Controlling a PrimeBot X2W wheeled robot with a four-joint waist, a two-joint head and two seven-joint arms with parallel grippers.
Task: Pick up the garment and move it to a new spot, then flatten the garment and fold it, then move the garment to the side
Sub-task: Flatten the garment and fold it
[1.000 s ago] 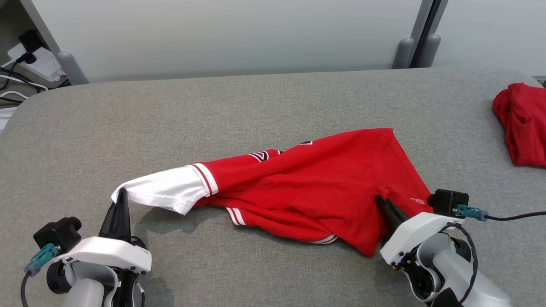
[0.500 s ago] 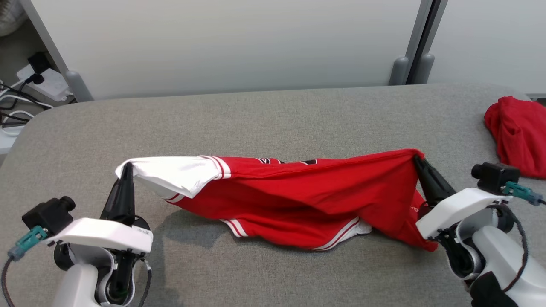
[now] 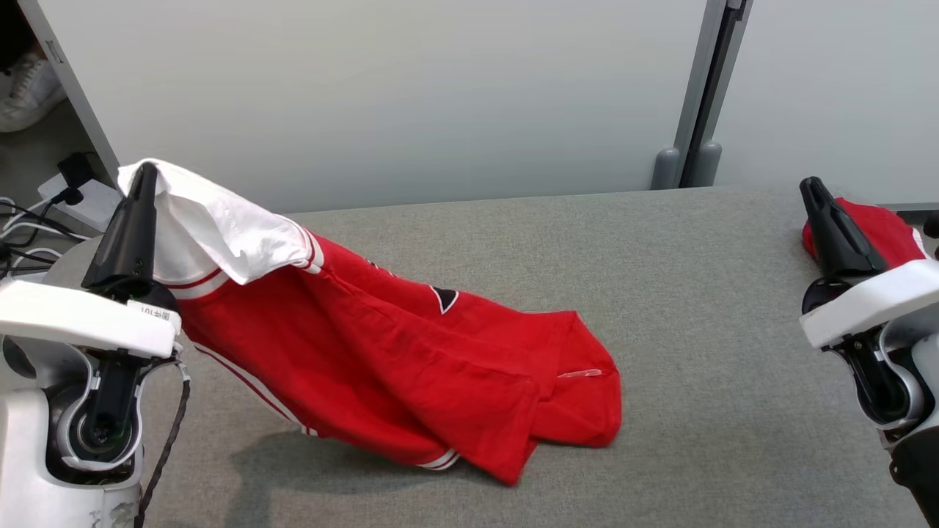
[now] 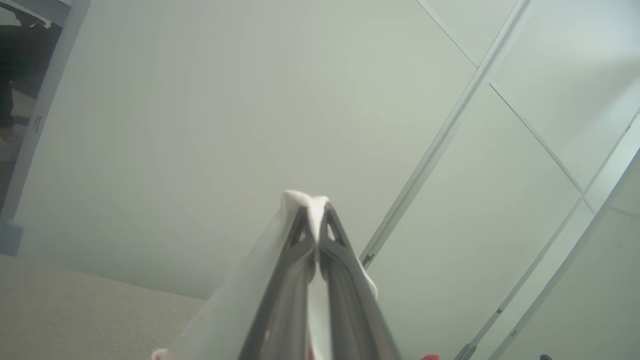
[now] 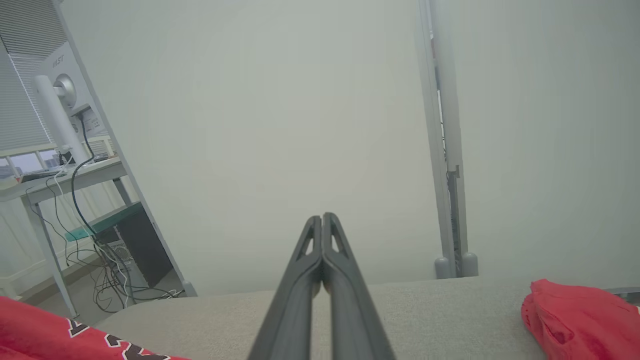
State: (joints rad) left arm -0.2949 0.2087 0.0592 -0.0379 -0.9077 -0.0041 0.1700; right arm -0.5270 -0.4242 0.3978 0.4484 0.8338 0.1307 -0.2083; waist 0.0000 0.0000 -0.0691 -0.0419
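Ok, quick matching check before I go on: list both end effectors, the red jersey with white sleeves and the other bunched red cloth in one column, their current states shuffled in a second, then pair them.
1. left end effector
2. right end effector
3. red jersey with white sleeves
4. bunched red cloth

A. lying at the grey fabric table's far right edge
B. shut, holding nothing
C. hanging by one sleeve, lower end on the table
D. shut on a white sleeve, raised

Pairs: 1-D, 2-B, 3-C, 4-A

garment [image 3: 381,352]: 1 | red bundle [image 3: 884,227]: 1 | left claw [image 3: 147,170] + right claw [image 3: 809,183]: 2 | table [image 3: 697,293]: 1
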